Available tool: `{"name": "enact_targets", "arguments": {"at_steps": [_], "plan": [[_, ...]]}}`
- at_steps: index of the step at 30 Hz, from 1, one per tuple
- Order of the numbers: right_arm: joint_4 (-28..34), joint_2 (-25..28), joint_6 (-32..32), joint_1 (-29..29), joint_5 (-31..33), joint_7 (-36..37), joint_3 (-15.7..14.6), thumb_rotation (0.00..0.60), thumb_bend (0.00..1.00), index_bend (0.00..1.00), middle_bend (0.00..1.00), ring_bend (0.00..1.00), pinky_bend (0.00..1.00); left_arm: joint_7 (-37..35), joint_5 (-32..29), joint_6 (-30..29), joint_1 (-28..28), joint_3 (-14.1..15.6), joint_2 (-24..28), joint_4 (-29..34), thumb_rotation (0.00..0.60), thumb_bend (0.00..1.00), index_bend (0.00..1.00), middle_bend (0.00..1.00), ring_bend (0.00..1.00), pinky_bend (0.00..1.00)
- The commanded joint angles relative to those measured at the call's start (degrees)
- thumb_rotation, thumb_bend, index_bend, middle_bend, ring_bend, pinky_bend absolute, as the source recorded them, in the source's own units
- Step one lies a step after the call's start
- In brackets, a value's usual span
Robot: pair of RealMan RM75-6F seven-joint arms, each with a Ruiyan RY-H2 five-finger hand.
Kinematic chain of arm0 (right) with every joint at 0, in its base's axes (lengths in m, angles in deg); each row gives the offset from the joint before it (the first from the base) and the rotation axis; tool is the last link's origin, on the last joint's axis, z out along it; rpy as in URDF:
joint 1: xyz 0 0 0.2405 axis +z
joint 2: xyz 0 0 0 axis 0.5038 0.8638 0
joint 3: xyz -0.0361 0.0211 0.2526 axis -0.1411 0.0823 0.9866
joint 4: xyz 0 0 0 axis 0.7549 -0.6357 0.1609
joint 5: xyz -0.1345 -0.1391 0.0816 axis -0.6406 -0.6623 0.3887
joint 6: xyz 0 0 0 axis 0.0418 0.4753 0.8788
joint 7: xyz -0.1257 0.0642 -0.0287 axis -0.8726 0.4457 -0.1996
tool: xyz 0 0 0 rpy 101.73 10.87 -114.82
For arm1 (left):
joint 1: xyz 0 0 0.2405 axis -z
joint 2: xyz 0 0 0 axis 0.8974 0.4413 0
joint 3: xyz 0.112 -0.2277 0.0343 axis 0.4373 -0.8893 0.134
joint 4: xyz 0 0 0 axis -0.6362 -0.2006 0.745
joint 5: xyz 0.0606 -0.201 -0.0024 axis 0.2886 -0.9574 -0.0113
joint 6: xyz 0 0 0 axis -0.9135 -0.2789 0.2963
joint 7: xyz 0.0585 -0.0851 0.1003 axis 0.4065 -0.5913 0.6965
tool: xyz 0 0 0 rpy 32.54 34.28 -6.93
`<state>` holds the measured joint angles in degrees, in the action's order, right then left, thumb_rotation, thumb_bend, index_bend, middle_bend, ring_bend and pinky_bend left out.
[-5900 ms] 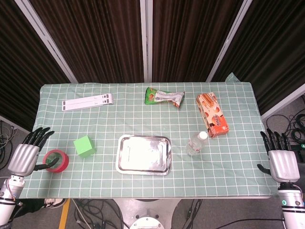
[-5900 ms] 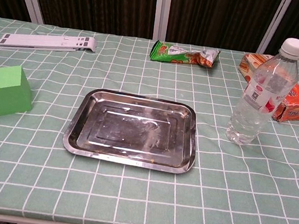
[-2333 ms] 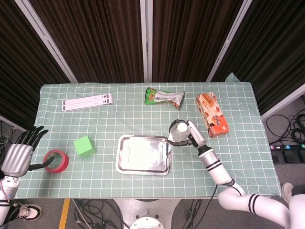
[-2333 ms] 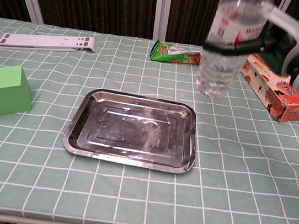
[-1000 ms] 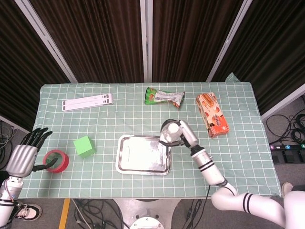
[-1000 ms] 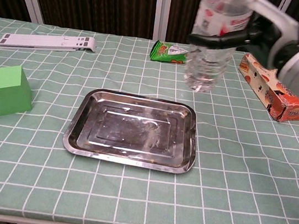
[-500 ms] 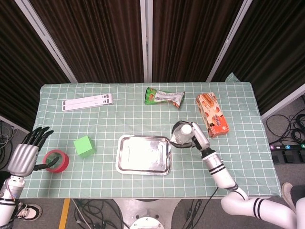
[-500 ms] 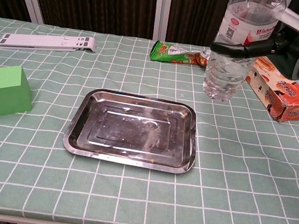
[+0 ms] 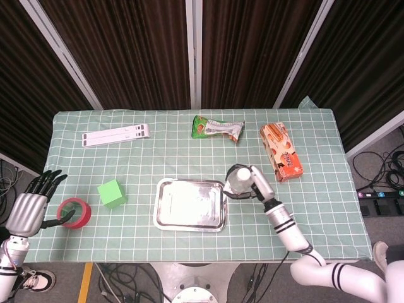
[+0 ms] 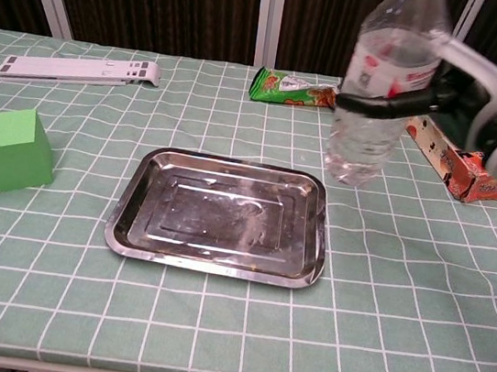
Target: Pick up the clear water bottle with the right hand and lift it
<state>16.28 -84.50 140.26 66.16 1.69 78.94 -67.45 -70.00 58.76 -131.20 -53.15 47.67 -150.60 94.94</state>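
Observation:
The clear water bottle (image 10: pixel 378 93) with a white cap (image 9: pixel 243 172) hangs upright in the air, above the table beside the steel tray's right edge. My right hand (image 10: pixel 465 92) grips it around the middle, dark fingers (image 10: pixel 386 98) wrapped across the label. In the head view the same right hand (image 9: pixel 254 183) shows over the tray's right side. My left hand (image 9: pixel 28 205) hangs at the table's left edge beside a red tape roll (image 9: pixel 74 213), fingers spread, holding nothing.
A steel tray (image 10: pixel 221 215) lies at the table's middle. A green cube (image 10: pixel 11 149) stands at left, a white flat stand (image 10: pixel 80 69) at back left, a green snack packet (image 10: pixel 294 89) at back centre, an orange box (image 10: pixel 460 160) behind my right hand.
The bottle has been lifted off the table, and my right hand has moved far in from the table's right side, toward the tray's right edge. The left hand has barely moved.

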Motion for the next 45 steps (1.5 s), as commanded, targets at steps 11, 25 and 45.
{"name": "enact_targets", "arguments": {"at_steps": [11,25,45], "plan": [[-9.13,-10.28,-5.94,5.99,-0.7,2.3,-0.73,0.6,0.08,0.68,0.56,0.4,0.47,-0.86,0.83,-0.63,-0.58,0.6,0.41,-0.66,0.402,0.22,0.18,0.19,0.1,0.16],[-19.72,-16.81,-4.87,7.76,-5.06,8.59,-3.64,0.6,0.01,0.64,0.53,0.37,0.44,-3.09,0.91,-1.45,-1.03,0.38,1.53,-1.71,0.402,0.22,0.18,0.19,0.1,0.16],[-6.27,1.85,-6.88,7.42,-7.68,-0.74,-9.2,0.6,0.0,0.0,0.04,0.0,0.0,-1.76,1.61,-1.17,-0.58,0.33,1.28,-0.71,0.398,0.22,0.18,0.19,0.1,0.16]]}}
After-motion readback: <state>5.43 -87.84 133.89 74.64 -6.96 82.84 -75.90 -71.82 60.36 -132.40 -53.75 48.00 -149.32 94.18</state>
